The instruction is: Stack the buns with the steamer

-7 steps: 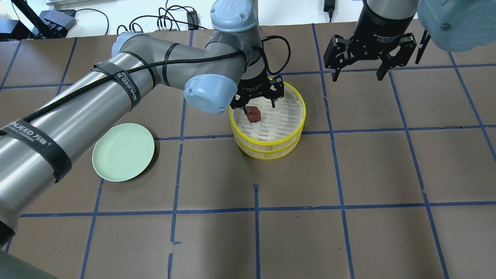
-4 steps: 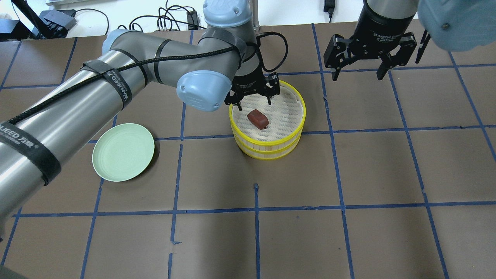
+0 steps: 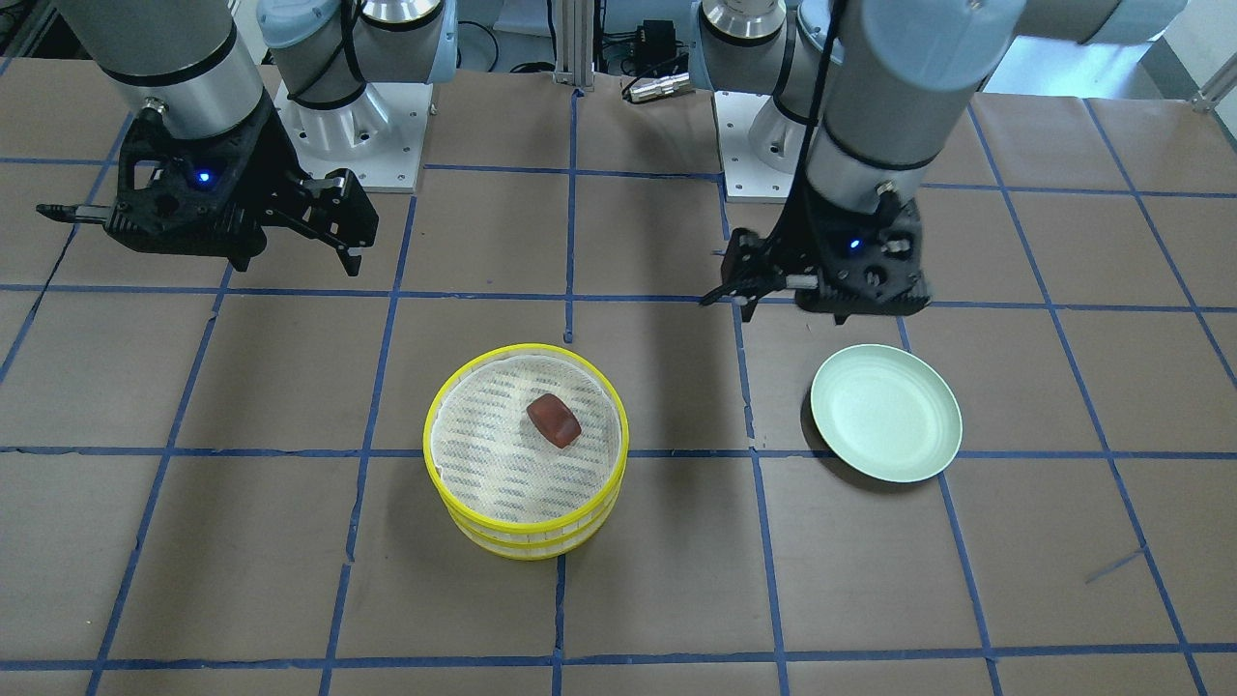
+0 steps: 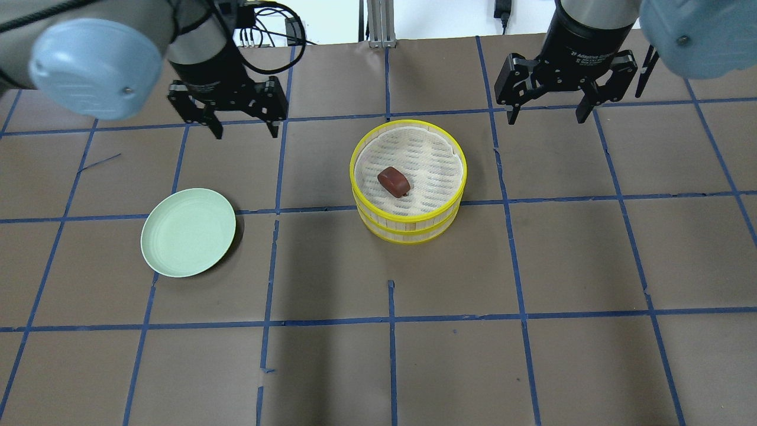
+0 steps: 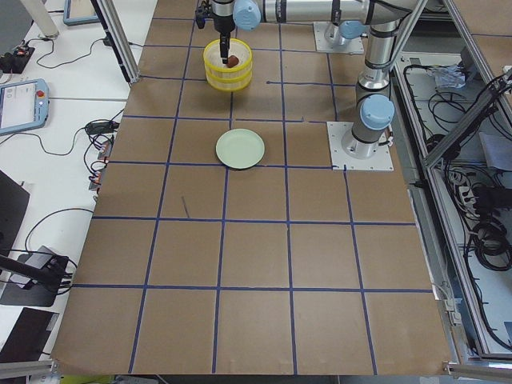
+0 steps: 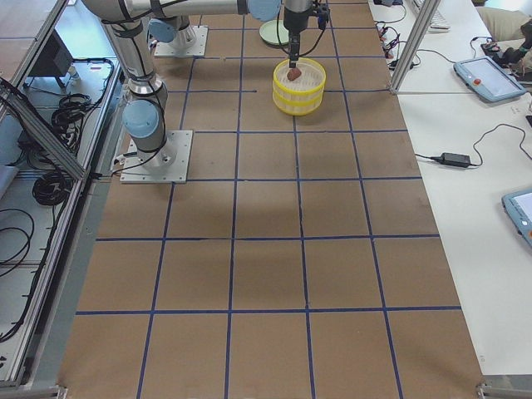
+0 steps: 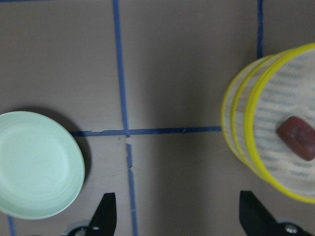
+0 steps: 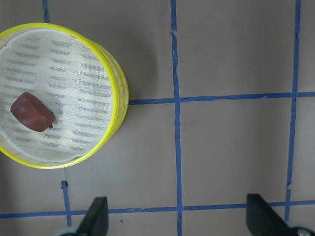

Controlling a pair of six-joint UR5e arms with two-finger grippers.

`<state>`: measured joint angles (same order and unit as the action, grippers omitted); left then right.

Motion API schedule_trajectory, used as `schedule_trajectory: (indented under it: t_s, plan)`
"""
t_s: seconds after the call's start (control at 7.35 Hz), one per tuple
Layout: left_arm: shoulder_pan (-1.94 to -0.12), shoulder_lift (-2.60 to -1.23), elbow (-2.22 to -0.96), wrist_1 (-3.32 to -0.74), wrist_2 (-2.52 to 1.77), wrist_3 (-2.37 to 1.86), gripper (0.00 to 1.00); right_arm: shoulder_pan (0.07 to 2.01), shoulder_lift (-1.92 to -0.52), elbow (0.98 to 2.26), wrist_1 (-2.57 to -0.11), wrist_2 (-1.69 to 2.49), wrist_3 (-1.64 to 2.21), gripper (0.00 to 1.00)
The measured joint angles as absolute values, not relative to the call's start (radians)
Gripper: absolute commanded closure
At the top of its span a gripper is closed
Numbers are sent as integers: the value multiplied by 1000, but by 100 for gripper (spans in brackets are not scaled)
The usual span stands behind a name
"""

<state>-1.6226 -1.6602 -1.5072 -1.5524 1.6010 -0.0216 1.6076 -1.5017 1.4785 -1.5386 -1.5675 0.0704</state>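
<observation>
The yellow-rimmed steamer (image 4: 408, 228) stands mid-table, two tiers stacked. The reddish-brown bun (image 4: 394, 180) lies on its top mesh, also in the front view (image 3: 554, 420) and both wrist views (image 7: 297, 137) (image 8: 32, 113). The white bun shows in no view. My left gripper (image 4: 246, 133) is open and empty, hovering back-left of the steamer, between it and the pale green plate (image 4: 188, 232). My right gripper (image 4: 547, 118) is open and empty, hovering back-right of the steamer.
The plate is empty and lies left of the steamer (image 7: 34, 164). Brown paper with blue tape lines covers the table. Cables lie along the far edge. Both arm bases stand on white plates at the robot's side.
The left gripper let go of the reddish-brown bun on the steamer's mesh, then lifted and drew back to the left. The right gripper has not moved.
</observation>
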Motion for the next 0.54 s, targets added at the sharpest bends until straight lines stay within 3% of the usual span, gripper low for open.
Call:
schedule_trajectory:
  t_s: [0.54]
  plan:
    - [-1586, -1587, -1500, -1683, 1558, 15, 7, 1608, -1504, 1479, -1531, -1564, 68, 0]
